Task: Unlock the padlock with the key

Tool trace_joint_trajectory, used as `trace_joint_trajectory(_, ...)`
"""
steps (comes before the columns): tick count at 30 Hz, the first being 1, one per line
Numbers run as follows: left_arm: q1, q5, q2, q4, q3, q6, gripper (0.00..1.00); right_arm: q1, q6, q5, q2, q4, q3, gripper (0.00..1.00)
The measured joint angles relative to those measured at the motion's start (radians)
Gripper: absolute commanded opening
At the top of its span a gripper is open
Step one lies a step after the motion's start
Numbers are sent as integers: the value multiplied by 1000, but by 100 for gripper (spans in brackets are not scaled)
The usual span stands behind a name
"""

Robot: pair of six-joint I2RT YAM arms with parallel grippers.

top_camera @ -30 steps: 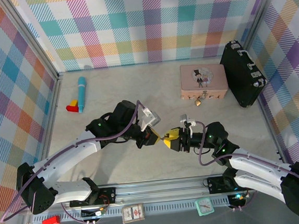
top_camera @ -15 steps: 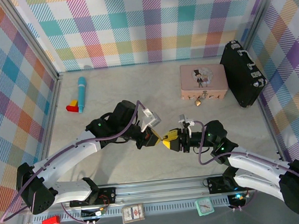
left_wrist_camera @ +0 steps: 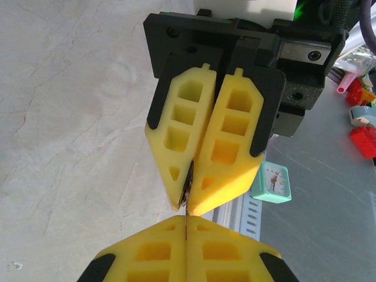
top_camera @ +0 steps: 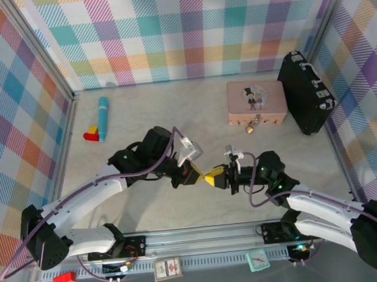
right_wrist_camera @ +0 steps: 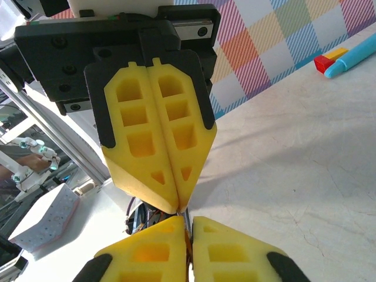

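Yellow foam tips meet at mid-bench: the left fingers [left_wrist_camera: 147,252] and the right fingers [left_wrist_camera: 229,153] are both pressed shut, tip to tip, on the thin grey key [left_wrist_camera: 188,188] spanning them. Far right on the bench [top_camera: 173,116], the brass padlock [top_camera: 249,129] lies just beside the near side of the pink tin [top_camera: 257,102].

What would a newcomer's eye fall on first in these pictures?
The left gripper and the right gripper meet tip to tip mid-table, yellow fingers shut on the thin key between them. Farther back on the right, the tiny padlock sits at the front of the pink tin.
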Motion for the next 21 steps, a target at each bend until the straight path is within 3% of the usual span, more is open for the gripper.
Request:
trace_joint_trajectory(6, 0, -5, -7, 0, 0, 0, 0, 0, -10, 8, -18, -18, 2, 0)
trace_joint_trajectory(9, -1, -11, -9, 10, 0, 0, 12, 0, -13, 26, -46, -43, 2, 0)
trace_joint_trajectory(11, -2, -41, -16, 18, -2, -6, 27, 0, -17, 54, -79, -86, 3, 0)
trace_joint_trajectory(16, 2, -210, -113, 119, -92, -58, 57, 1, -42, 220, -239, -348, 43, 0)
trace_joint_trajectory(21, 35, -367, -165, 242, -153, -170, 58, 1, -48, 489, -399, -662, 145, 0)
